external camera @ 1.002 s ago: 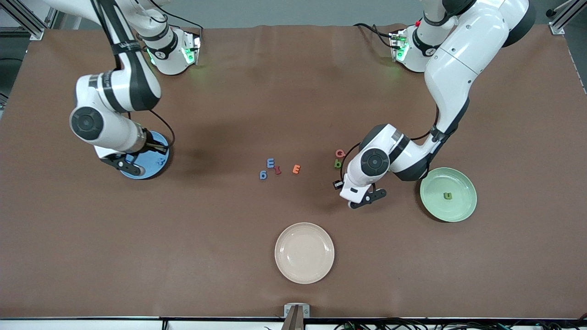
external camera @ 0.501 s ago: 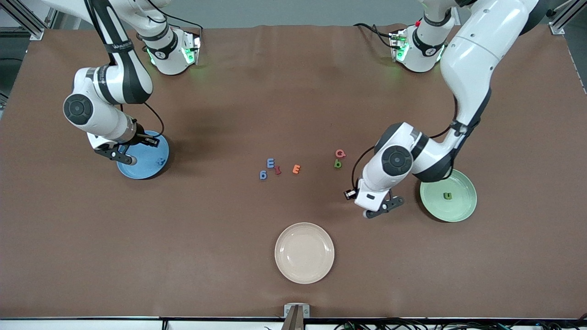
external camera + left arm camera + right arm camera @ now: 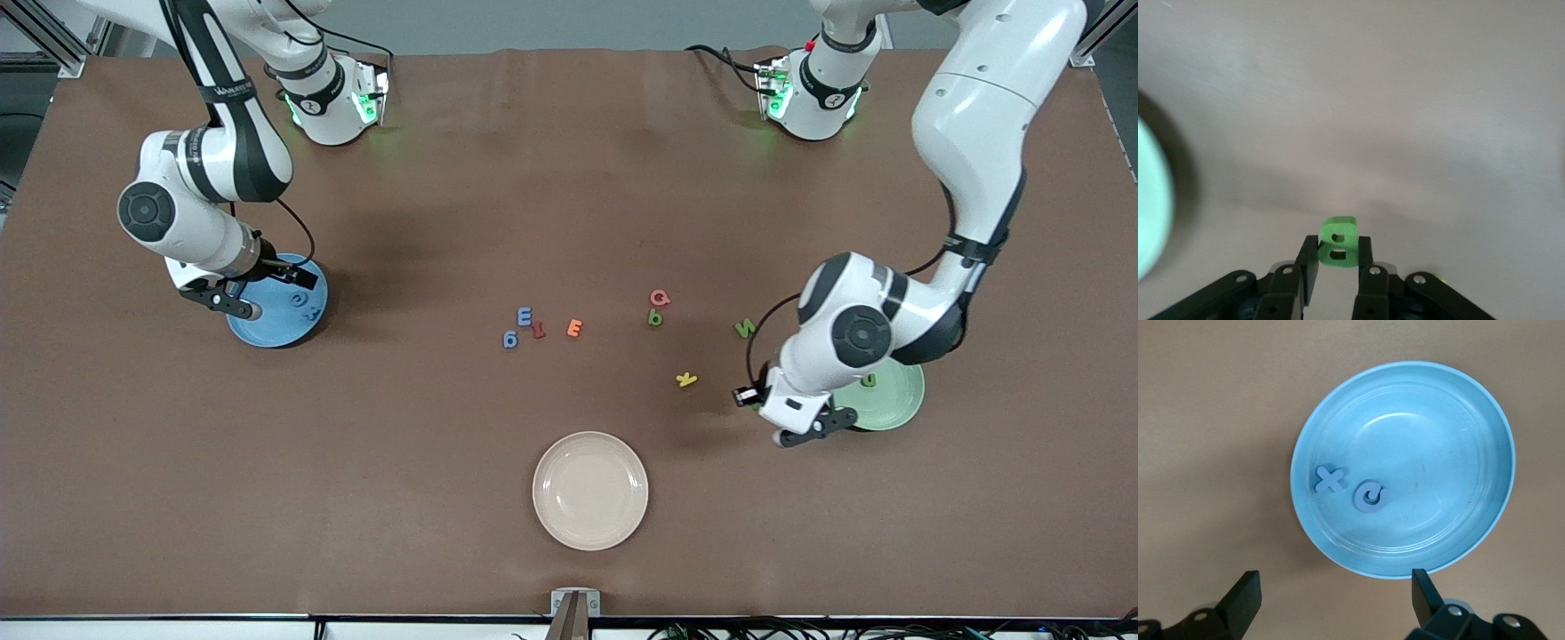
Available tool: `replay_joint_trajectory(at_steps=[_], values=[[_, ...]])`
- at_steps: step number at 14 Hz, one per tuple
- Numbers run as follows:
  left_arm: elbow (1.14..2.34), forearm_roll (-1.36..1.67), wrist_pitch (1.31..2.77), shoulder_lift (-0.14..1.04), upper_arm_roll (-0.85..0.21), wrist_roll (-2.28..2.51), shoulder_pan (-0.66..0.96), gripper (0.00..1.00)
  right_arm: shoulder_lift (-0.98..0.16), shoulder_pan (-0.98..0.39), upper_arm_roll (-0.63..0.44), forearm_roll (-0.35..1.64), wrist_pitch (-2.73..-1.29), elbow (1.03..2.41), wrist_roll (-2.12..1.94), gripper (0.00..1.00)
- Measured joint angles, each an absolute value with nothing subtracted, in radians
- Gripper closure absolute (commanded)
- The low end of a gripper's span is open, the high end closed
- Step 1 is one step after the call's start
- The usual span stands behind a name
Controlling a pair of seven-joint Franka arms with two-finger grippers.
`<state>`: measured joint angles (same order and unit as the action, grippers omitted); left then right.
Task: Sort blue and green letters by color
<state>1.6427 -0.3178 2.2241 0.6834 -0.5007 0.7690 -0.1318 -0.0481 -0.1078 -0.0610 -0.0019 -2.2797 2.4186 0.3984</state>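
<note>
Green B (image 3: 1339,242) pinched in left gripper (image 3: 805,433) jaws, lower right by green plate (image 3: 898,404), awaiting release there; right gripper (image 3: 1331,600) jaws wide, empty, above blue plate (image 3: 1471,420), x and G delivered

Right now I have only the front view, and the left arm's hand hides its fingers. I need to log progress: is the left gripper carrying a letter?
Observer: Yes. The left wrist view shows the left gripper shut on a green B, over the table beside the green plate.
Operator: Which blue letters are sorted?
Observer: The right wrist view shows a blue x and a blue G lying in the blue plate.
Operator: Is the right gripper holding one?
Observer: No. The right gripper is open and empty, at that plate's rim.
</note>
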Motion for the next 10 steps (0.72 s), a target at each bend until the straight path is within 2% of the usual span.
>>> replay_joint_trajectory(at_steps=[2, 6, 10], values=[[1.642, -0.318, 2.202, 0.68, -0.502, 0.715, -0.168, 1.0, -0.046, -0.151, -0.054, 0.0, -2.289, 2.413, 0.482, 0.0], [1.646, -0.319, 2.165, 0.659, -0.502, 0.645, -0.221, 1.0, -0.057, -0.351, -0.04, 0.013, -2.309, 2.364, 0.744, 0.0], [1.681, -0.319, 2.156, 0.647, -0.501, 0.463, -0.33, 1.0, -0.178, -0.524, -0.035, 0.07, -2.336, 2.229, 0.779, 0.0]])
